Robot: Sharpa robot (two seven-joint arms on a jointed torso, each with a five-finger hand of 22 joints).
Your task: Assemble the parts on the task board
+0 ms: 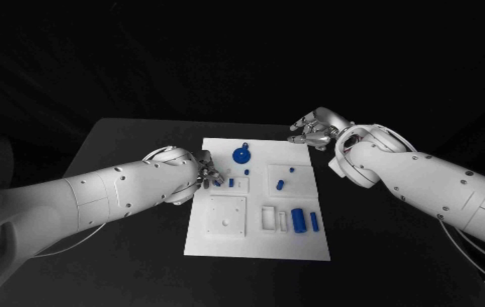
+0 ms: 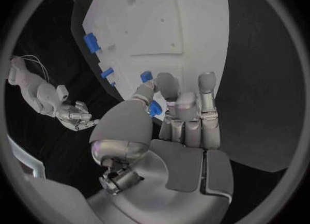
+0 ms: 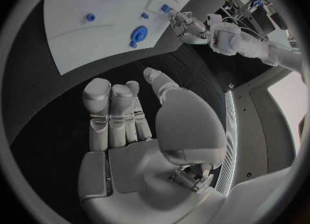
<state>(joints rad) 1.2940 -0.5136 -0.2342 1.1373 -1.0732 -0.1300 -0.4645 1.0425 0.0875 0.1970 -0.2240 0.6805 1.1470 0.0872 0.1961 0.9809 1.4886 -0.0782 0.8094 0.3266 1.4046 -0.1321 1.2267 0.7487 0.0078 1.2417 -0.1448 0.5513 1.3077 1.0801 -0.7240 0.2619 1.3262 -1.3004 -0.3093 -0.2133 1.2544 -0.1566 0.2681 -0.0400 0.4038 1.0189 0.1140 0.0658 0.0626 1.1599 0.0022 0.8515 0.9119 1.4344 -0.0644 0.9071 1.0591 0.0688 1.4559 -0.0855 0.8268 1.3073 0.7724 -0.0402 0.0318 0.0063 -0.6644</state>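
The white task board (image 1: 258, 240) lies in the middle of the black table. On it are a round blue disc (image 1: 242, 155), a small blue block (image 1: 231, 181), small pegs (image 1: 278, 181) and a blue cylinder (image 1: 299, 220). My left hand (image 1: 207, 174) sits at the board's left edge beside the small block. In the left wrist view its thumb and a finger pinch a small blue part (image 2: 154, 109), with another blue block (image 2: 146, 75) just beyond the thumb. My right hand (image 1: 315, 130) hovers over the table off the board's far right corner, fingers (image 3: 113, 110) loosely bent, holding nothing.
A raised square plate (image 1: 226, 216) and a rectangular slot (image 1: 269, 218) sit in the board's near half. Another blue block (image 1: 315, 221) lies beside the cylinder. Bare black table (image 1: 132, 139) surrounds the board on all sides.
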